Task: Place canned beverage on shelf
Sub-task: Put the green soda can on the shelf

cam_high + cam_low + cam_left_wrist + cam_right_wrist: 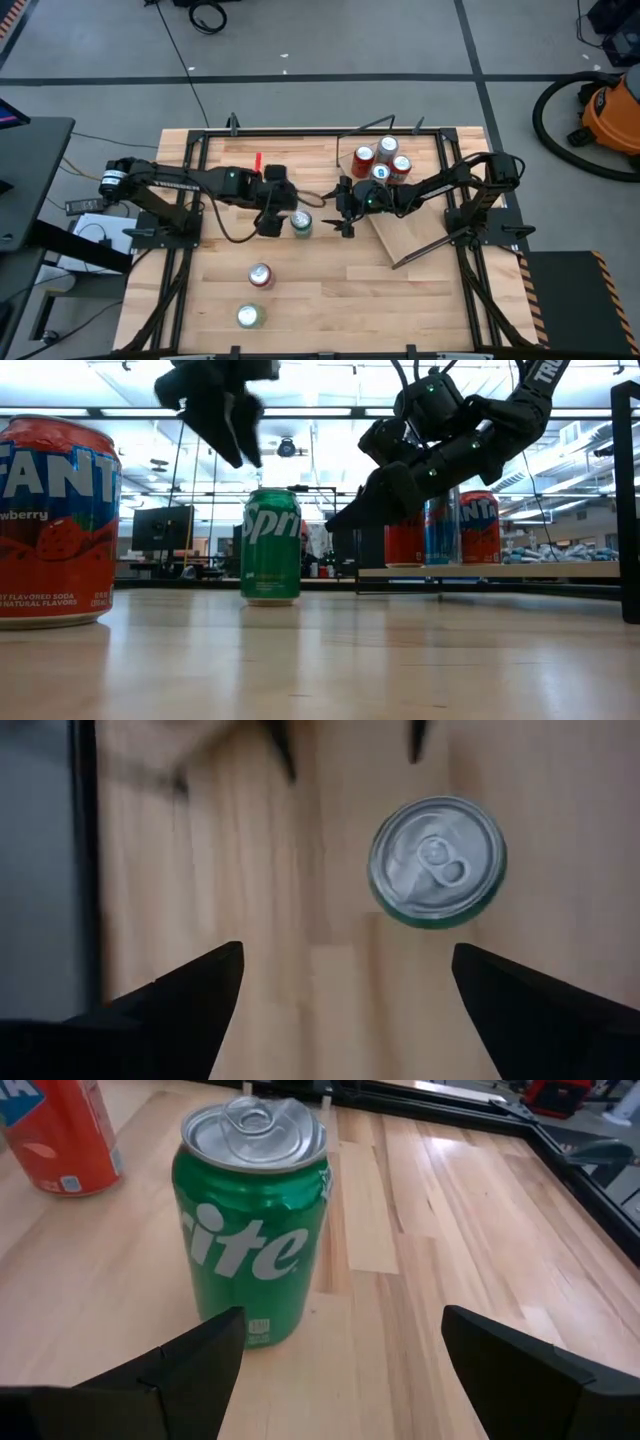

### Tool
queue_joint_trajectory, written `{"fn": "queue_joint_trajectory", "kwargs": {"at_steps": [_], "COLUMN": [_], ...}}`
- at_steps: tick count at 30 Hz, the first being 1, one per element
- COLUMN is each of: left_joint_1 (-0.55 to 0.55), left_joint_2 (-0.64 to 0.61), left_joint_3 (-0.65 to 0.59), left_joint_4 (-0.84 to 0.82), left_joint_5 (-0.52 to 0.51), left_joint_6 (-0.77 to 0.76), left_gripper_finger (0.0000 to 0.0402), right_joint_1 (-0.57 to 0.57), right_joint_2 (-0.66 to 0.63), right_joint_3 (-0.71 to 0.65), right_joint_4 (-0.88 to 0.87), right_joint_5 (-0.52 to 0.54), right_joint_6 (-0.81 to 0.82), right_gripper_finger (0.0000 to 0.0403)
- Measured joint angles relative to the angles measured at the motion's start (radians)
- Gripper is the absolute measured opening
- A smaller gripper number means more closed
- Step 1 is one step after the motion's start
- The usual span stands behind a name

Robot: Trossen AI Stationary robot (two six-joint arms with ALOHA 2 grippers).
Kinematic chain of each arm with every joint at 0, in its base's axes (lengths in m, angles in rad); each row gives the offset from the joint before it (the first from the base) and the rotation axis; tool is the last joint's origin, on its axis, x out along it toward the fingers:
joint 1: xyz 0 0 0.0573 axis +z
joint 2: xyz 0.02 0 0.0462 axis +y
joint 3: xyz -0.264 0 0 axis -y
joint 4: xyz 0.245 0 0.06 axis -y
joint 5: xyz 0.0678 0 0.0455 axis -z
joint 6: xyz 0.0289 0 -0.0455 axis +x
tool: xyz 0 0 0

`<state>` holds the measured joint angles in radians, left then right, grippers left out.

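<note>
Wood-plank table (330,300) carries three loose cans and the can-laden shelf (415,225).

Two dark, jointed robot arms, each built of slim black links with bulkier housings at the joints, carry small green indicator lights near their wrists. The left arm (190,183) has a white-banded base segment and a black cable looping beneath it. The right arm (450,185) bears white lettering along one link. Each ends in two black, wedge-shaped fingers (170,1370) tapering to blunt tips.
</note>
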<state>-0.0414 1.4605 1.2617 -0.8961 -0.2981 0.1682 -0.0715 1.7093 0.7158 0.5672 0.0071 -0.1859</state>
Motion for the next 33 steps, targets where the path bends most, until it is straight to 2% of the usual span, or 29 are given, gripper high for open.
{"fn": "queue_joint_trajectory", "kwargs": {"at_steps": [2, 5, 9, 12, 14, 18, 22, 25, 27, 30, 33], "left_joint_1": [0.005, 0.006, -0.047, -0.083, -0.084, -0.076, -0.054, -0.033, -0.018, -0.006, -0.002], "left_joint_2": [0.0, 0.0, -0.021, -0.057, -0.078, -0.163, -0.231, -0.253, -0.252, -0.251, -0.251], "left_joint_3": [0.001, -0.014, -0.117, -0.185, -0.209, -0.249, -0.372, -0.482, -0.539, -0.584, -0.586], "left_joint_4": [-0.033, -0.079, 0.048, 0.233, 0.286, 0.486, 0.834, 1.148, 1.296, 1.386, 1.387], "left_joint_5": [0.002, 0.003, -0.008, -0.047, -0.106, -0.221, -0.248, -0.249, -0.251, -0.249, -0.241], "left_joint_6": [-0.189, -0.381, -0.46, -0.445, -0.42, -0.279, -0.097, -0.008, 0.025, 0.035, 0.03], "left_gripper_finger": [0.037, 0.037, 0.0357, 0.0339, 0.0326, 0.0303, 0.0287, 0.0279, 0.0276, 0.0275, 0.0274], "right_joint_1": [0.0, 0.0, -0.001, 0.0, 0.005, 0.023, 0.049, 0.063, 0.065, 0.065, 0.065], "right_joint_2": [0.0, -0.001, -0.001, -0.001, -0.001, -0.001, -0.004, -0.005, -0.005, -0.005, -0.005], "right_joint_3": [0.0, 0.0, 0.0, 0.0, 0.0, 0.0, 0.0, 0.0, 0.0, 0.0, 0.0], "right_joint_4": [-0.001, -0.004, -0.027, -0.042, -0.06, -0.067, -0.047, -0.021, -0.022, -0.021, -0.022], "right_joint_5": [-0.004, -0.031, -0.03, -0.015, -0.001, 0.038, 0.053, 0.053, 0.053, 0.053, 0.053], "right_joint_6": [-0.006, -0.034, -0.054, -0.054, -0.054, -0.07, -0.093, -0.121, -0.14, -0.163, -0.157], "right_gripper_finger": [0.0348, 0.0348, 0.0348, 0.0348, 0.0348, 0.0348, 0.0348, 0.0348, 0.0348, 0.0348, 0.0348]}}
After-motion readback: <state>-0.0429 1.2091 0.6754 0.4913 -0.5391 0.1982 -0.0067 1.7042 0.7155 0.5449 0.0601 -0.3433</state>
